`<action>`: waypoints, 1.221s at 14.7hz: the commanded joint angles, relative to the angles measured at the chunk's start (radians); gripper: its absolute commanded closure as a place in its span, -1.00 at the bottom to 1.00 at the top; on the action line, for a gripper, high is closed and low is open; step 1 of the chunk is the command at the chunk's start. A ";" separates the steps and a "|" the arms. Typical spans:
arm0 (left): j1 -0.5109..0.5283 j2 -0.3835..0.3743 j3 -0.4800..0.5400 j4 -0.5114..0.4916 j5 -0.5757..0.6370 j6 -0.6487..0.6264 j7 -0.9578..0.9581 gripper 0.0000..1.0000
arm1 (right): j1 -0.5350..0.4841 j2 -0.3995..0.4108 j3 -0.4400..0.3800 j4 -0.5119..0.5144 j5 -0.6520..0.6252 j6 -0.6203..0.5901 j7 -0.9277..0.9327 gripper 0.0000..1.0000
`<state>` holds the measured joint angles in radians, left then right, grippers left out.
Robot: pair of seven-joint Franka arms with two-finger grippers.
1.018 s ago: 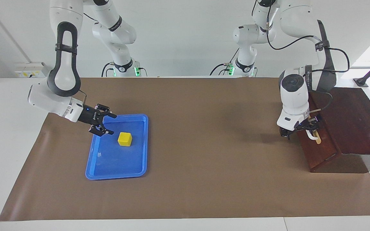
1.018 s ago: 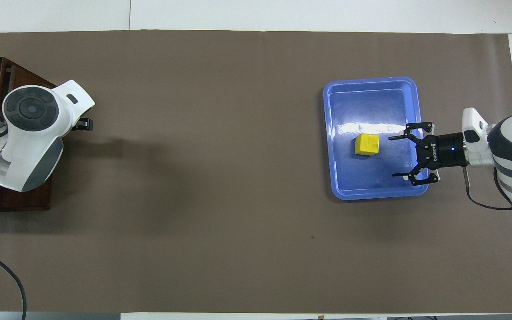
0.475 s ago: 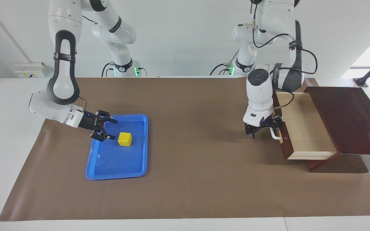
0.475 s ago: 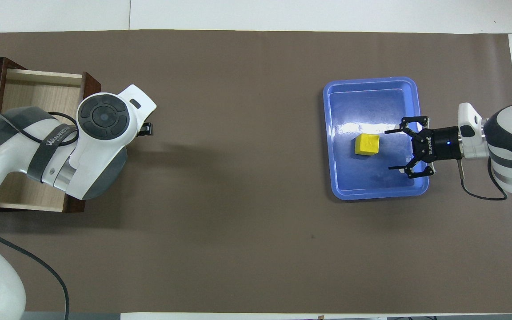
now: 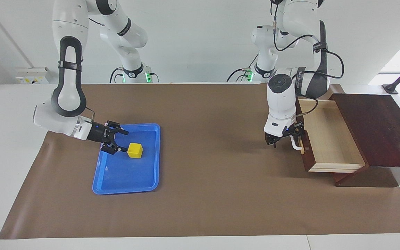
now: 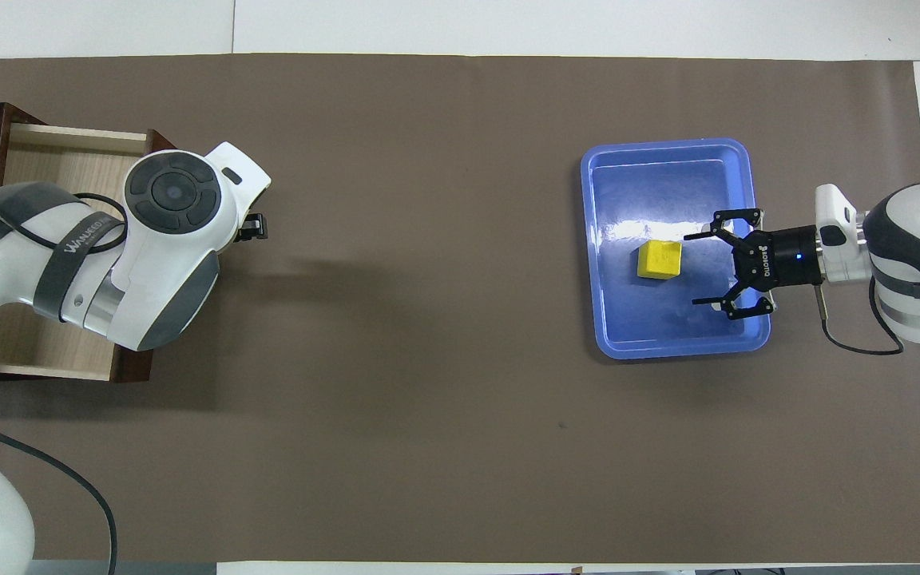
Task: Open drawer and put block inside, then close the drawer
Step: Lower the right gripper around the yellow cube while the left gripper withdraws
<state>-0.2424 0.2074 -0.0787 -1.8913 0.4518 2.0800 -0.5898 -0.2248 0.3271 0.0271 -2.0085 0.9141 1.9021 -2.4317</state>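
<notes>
The drawer [image 5: 328, 139] [image 6: 69, 160] stands pulled out of its dark wooden box [image 5: 377, 128], showing its light wood interior. My left gripper [image 5: 286, 138] is open in front of the drawer, one finger hooked at the white handle [image 5: 295, 144]. The small yellow block [image 5: 135, 150] [image 6: 660, 259] lies in the blue tray [image 5: 127, 189] [image 6: 668, 152]. Low over the tray, my right gripper [image 5: 125, 141] [image 6: 691, 270] is open. It points at the block from the right arm's end, its fingertips just short of it and not touching.
A brown mat [image 5: 214, 194] covers the table between tray and drawer. The box sits at the left arm's end of the table, the tray toward the right arm's end. The left wrist hangs over the drawer's front in the overhead view.
The left gripper pulled the drawer from shut to wide open, then shifted slightly back toward the box. The right gripper sank lower and crept closer to the block.
</notes>
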 commanded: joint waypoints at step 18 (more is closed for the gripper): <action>0.061 -0.013 0.000 0.212 -0.438 -0.187 -0.705 -1.00 | 0.022 0.050 0.002 0.008 0.051 0.072 -0.023 -1.00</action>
<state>-0.1991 0.2009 -0.0748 -1.6664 0.0485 1.8614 -1.2117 -0.2123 0.3728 0.0295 -1.9843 0.9505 1.9438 -2.4338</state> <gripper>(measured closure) 0.000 0.000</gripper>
